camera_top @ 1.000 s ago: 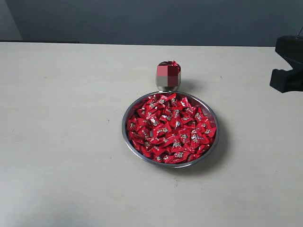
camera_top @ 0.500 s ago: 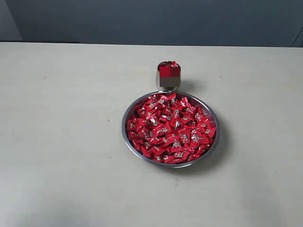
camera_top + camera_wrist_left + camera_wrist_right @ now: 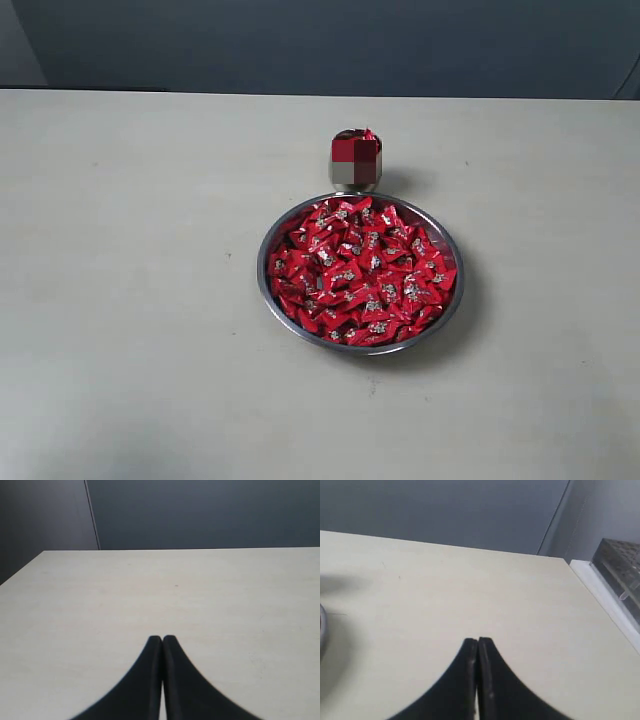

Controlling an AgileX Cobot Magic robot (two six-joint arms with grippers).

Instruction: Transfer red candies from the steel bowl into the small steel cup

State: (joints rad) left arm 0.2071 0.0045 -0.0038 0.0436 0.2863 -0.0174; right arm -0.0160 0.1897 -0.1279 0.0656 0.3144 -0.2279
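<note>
The steel bowl (image 3: 268,285) sits at the middle of the pale table, heaped with red candies (image 3: 360,270). Just behind it stands the small steel cup (image 3: 355,172), with red candies (image 3: 357,137) piled above its rim. Neither gripper shows in the exterior view. In the left wrist view my left gripper (image 3: 162,639) is shut with nothing between its fingers, above bare table. My right gripper (image 3: 478,641) is shut and empty too, with only a sliver of the bowl's rim (image 3: 322,630) showing at that view's edge.
A dark wall runs behind the table's far edge (image 3: 320,94). In the right wrist view a white ledge (image 3: 605,600) and a clear box (image 3: 622,565) lie beyond the table's side edge.
One second ago the right arm's black gripper showed at the exterior view's right edge; it has since moved out of that view. Bowl, cup and candies have not moved.
</note>
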